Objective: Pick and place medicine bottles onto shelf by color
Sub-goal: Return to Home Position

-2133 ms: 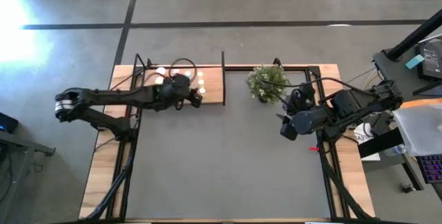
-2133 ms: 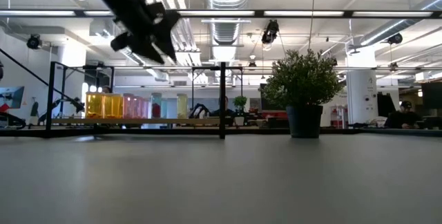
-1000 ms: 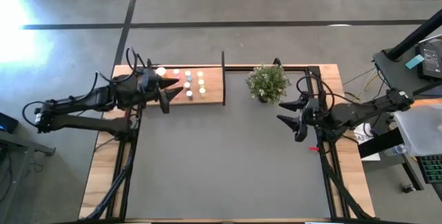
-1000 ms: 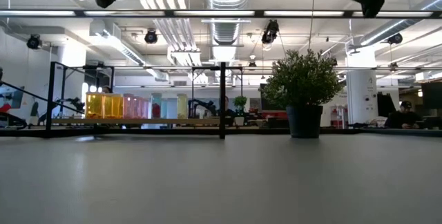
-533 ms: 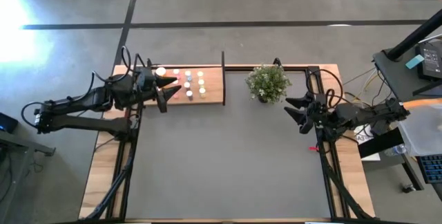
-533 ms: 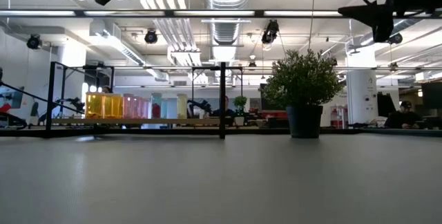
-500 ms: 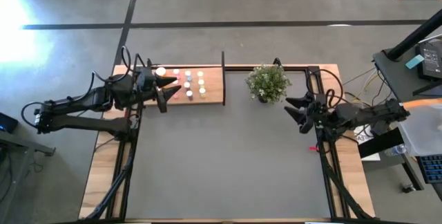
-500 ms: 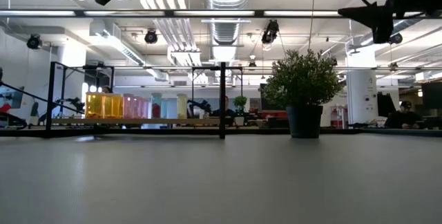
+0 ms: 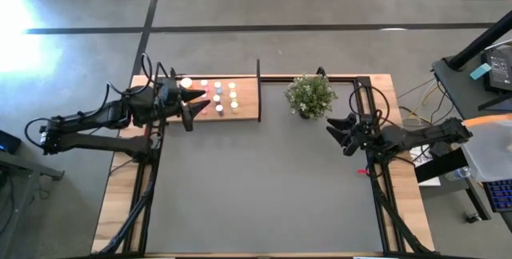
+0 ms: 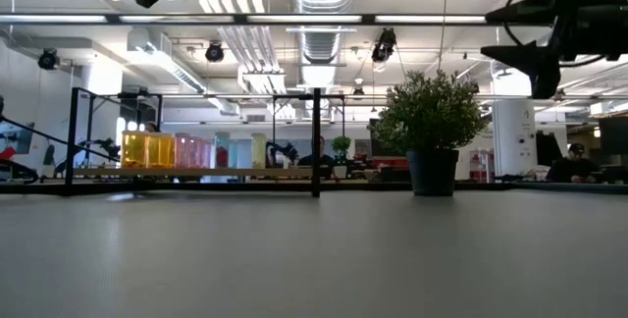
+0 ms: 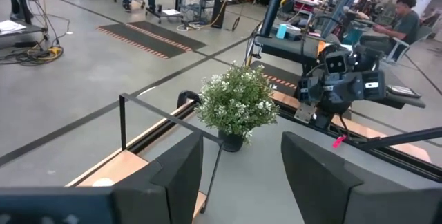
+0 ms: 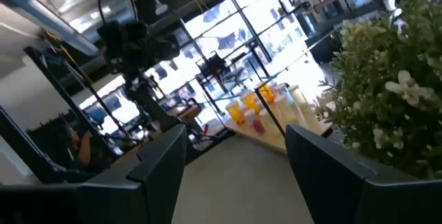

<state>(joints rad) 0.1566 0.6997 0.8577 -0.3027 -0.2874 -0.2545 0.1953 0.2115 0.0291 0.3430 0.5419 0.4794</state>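
The medicine bottles [image 9: 218, 97], orange, pink, yellow and pale with white caps, stand upright in rows on the wooden shelf [image 9: 244, 103] at the table's far left. The low view shows the bottles [image 10: 186, 150] side by side on the shelf [image 10: 196, 173]. My left gripper [image 9: 196, 109] hovers open above the shelf's left part, pointing toward the table's right, with nothing between its fingers [image 11: 176, 172]. My right gripper [image 9: 336, 137] hangs open in the air near the right edge, just beside the potted plant [image 9: 310, 95], holding nothing.
A green potted plant [image 10: 432, 127] stands at the far middle, right of the shelf's dark upright end [image 9: 258, 89]. Black frame rails [image 9: 374, 179] run along both table sides. The grey mat [image 9: 264, 187] lies bare across the middle and near side. People sit in the room beyond.
My right gripper has sunk lower beside the plant and rolled about its own pointing line, staying open. My left gripper has risen higher over the shelf. The bottles have not moved.
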